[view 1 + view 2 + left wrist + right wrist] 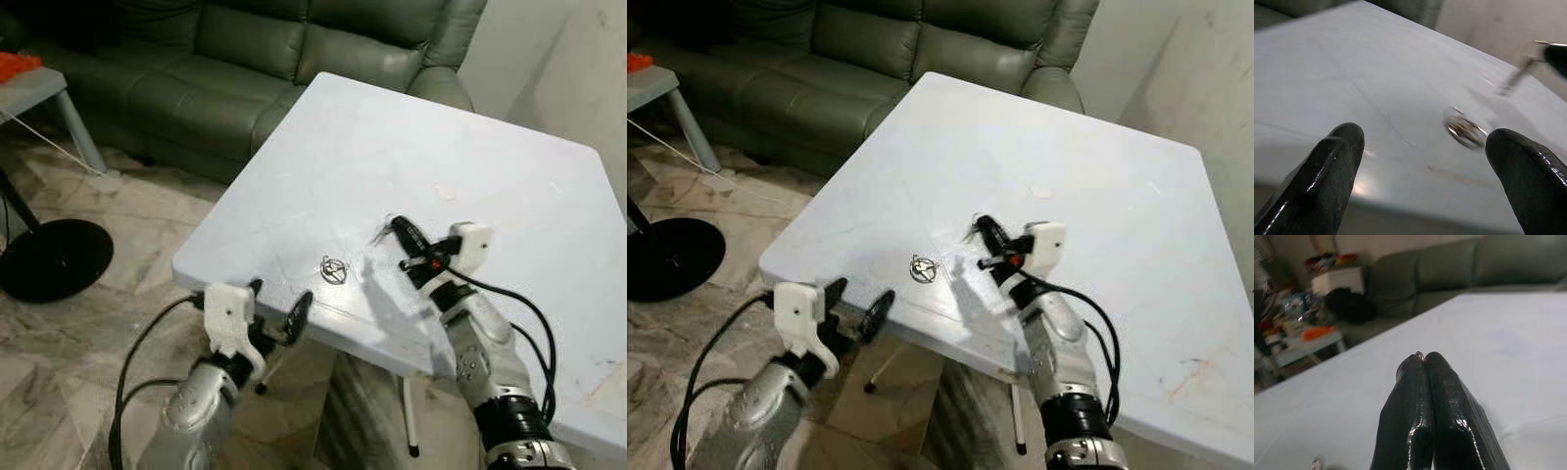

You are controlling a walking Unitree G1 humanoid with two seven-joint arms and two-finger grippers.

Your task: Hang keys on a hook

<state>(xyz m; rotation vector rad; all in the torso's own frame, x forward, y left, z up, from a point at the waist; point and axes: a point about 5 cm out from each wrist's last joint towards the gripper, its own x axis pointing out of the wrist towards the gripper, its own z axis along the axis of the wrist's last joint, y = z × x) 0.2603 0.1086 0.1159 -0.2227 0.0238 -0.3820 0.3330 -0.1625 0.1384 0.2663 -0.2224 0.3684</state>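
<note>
White table [470,166], key ring [334,268] lying blurred, left tool [277,311] spread empty, right tool [395,227] pinching key.

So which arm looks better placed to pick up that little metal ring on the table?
Probably the left: its open pincer sits at the white table's edge facing the small metal key ring. The right pincer is shut.

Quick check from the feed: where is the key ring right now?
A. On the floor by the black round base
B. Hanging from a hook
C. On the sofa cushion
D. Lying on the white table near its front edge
D: the key ring lies flat on the white table, between the open left gripper and the right gripper.
</note>
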